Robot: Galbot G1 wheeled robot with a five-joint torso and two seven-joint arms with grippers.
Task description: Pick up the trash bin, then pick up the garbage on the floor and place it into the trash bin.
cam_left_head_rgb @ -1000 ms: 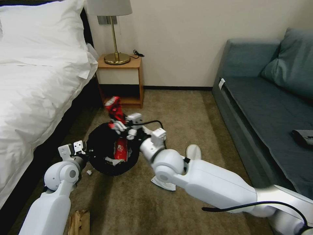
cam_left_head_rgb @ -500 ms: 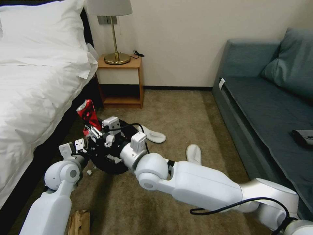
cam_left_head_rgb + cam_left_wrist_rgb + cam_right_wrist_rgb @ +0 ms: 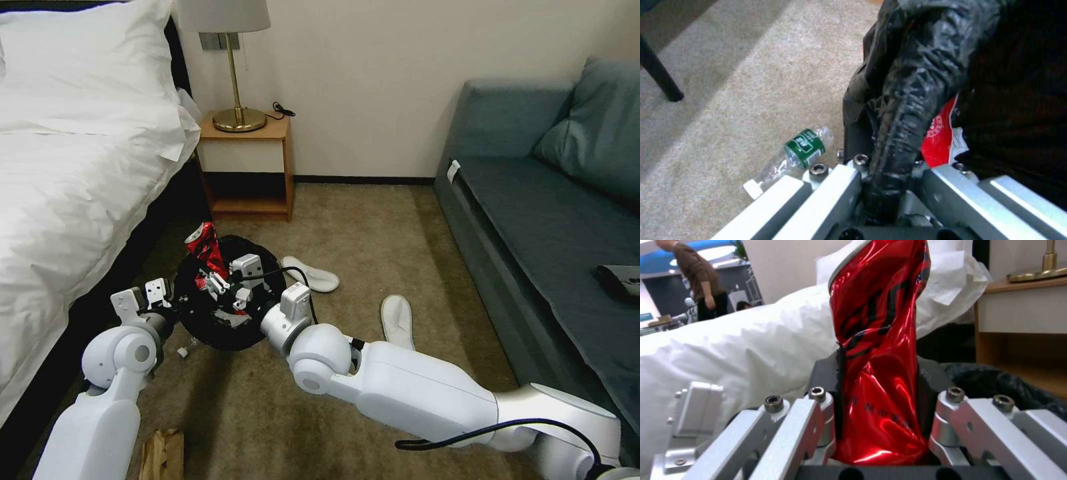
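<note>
The left claw [image 3: 887, 186] is clamped on the rim of the bin [image 3: 220, 333], holding it just beside the bed [image 3: 60, 200]. The right claw [image 3: 213, 283] pinches the red can [image 3: 203, 245], which is crushed and twisted, over the bin's open mouth.

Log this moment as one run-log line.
left gripper: shut on trash bin rim | right gripper: shut on crushed red can, above bin opening | on carpet: bottle, two slippers
</note>
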